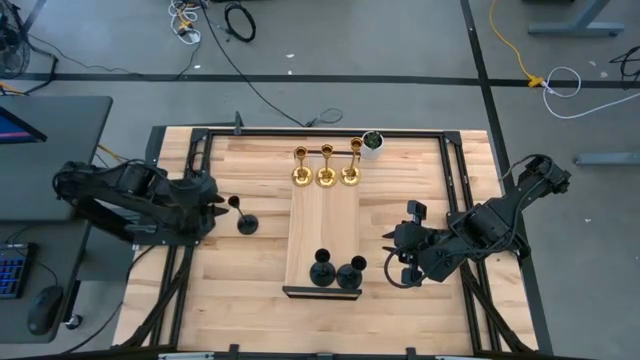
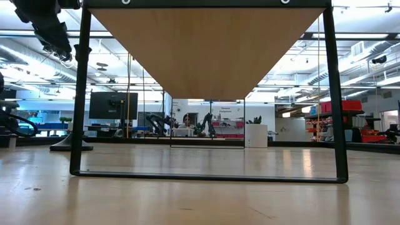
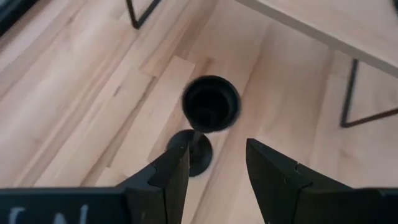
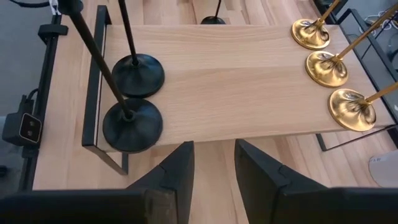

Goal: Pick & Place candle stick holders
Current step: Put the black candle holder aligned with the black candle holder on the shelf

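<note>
Three gold candle stick holders stand on their round bases in a row at the far end of a raised wooden shelf. Two black holders stand at its near end; they also show in the right wrist view. A third black holder stands on the table left of the shelf. My left gripper is open just left of that holder's cup, touching nothing. My right gripper is open and empty, right of the shelf's near end.
A small white pot with a green plant stands at the shelf's far right corner. The shelf stands on thin black legs. A black frame runs along the table's edges. Bare tabletop lies on both sides of the shelf.
</note>
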You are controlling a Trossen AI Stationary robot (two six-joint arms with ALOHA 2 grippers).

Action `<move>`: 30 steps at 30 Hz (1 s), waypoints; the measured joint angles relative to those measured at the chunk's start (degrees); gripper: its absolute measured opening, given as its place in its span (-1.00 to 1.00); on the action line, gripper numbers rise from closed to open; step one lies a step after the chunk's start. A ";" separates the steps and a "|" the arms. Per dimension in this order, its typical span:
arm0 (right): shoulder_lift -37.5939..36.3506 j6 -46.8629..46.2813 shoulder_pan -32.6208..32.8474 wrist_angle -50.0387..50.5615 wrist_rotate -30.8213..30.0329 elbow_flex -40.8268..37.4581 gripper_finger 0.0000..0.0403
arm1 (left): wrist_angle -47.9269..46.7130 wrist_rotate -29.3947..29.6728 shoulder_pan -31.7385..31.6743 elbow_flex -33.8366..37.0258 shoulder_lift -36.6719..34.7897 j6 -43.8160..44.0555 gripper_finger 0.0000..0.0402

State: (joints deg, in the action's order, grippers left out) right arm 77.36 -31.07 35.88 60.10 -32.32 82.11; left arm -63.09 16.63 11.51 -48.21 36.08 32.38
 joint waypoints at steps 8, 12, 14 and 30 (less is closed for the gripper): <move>0.00 0.00 0.64 -0.13 0.24 -0.05 -0.43 | 0.51 1.19 0.00 0.41 4.01 -0.03 -0.20; 0.00 0.00 1.28 -0.33 0.24 -1.20 -0.43 | 3.84 0.72 0.75 5.25 4.03 -0.02 -0.20; 0.00 0.00 1.44 -1.13 0.24 -2.40 -0.43 | 7.29 0.77 1.60 8.11 3.46 -0.02 -0.20; 0.04 0.02 1.44 -7.25 0.37 -8.13 -0.43 | 21.47 10.77 7.62 18.13 3.18 -0.75 -0.20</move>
State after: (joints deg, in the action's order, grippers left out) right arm 77.41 -31.05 37.32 52.86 -31.94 73.97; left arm -41.62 27.40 19.13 -30.08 39.26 31.63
